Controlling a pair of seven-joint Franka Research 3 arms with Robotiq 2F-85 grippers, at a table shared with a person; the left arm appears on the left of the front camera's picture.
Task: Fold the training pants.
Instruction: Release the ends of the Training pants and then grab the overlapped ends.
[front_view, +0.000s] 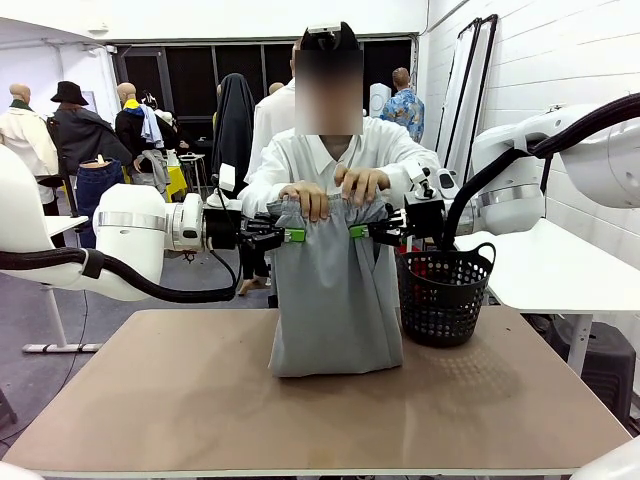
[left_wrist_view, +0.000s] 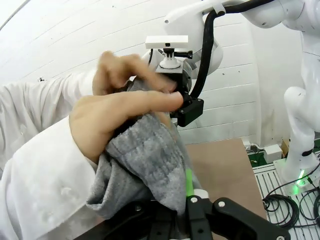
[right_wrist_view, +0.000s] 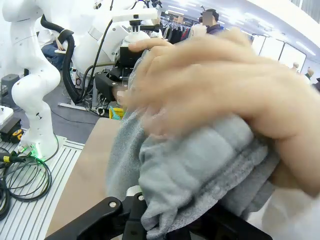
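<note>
The left jaws and right jaws are clamping the waistband ends of the grey training pants (front_view: 335, 300), hanging with hem touching the counter (front_view: 150, 400), a person's hands (front_view: 305, 198) gripping between. Folding is barely starting, I'd say; next calls for laying them flat.

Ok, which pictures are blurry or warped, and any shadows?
Right wrist view: the person's hands smeared by motion blur, training pants soft. Left wrist view: milder hand blur, wall lines bowed by the lens. Front view: sharp, soft shadow beside the black basket on the table.
</note>
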